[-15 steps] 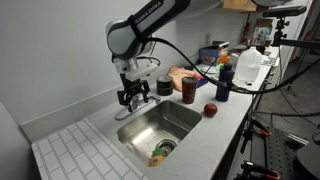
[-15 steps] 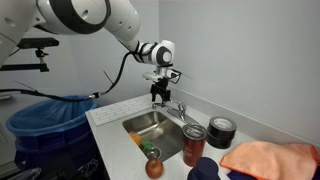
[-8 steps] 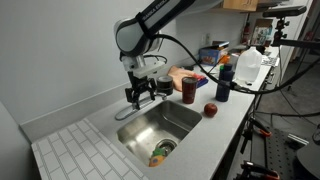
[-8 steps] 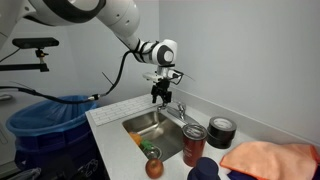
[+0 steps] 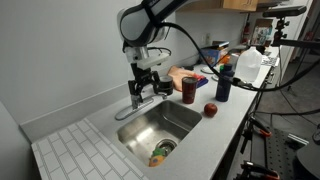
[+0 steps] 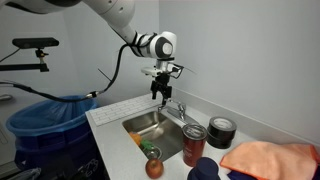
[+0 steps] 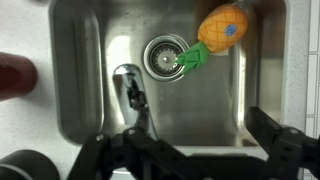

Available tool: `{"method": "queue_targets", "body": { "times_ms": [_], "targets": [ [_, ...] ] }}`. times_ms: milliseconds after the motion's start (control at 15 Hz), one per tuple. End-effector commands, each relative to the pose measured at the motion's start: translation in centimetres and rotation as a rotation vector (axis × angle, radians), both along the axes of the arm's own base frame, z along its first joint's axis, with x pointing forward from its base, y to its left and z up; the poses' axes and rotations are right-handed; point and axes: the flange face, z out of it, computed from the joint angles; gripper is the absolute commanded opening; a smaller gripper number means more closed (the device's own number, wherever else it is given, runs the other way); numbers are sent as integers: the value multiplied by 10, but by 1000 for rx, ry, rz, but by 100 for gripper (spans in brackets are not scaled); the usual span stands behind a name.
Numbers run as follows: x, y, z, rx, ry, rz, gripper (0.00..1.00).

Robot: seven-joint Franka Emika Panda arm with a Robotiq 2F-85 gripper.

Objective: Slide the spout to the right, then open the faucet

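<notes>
The chrome faucet (image 6: pixel 180 107) stands at the back rim of the steel sink (image 5: pixel 165 120), and also shows in an exterior view (image 5: pixel 134 102). Its thin spout (image 7: pixel 133 95) reaches over the basin in the wrist view, from the back rim toward the drain (image 7: pixel 163 57). My gripper (image 5: pixel 146 88) hangs just above the faucet, open and empty. It also shows in an exterior view (image 6: pixel 158 92). In the wrist view its dark fingers (image 7: pixel 275 135) spread wide along the bottom edge, with the spout toward the left one.
A toy pineapple (image 7: pixel 215 33) lies in the basin by the drain. A red can (image 5: pixel 188 89), an apple (image 5: pixel 210 110) and a blue bottle (image 5: pixel 223 80) stand on the counter beside the sink. A black tape roll (image 6: pixel 220 130) and an orange cloth (image 6: pixel 265 160) lie nearby.
My gripper has lifted and shifted along the back rim toward the can side, toward the spout's end. The faucet looks unchanged.
</notes>
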Motion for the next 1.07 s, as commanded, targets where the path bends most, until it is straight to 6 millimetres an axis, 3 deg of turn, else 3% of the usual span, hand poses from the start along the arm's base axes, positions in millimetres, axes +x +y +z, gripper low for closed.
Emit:
{"method": "queue_targets", "body": {
  "times_ms": [0, 267, 1000],
  "targets": [
    [-12, -33, 27, -64, -39, -18, 100],
    [-17, -53, 31, -108, -45, -37, 100],
    [-25, -52, 12, -16, -40, -10, 100]
  ]
}}
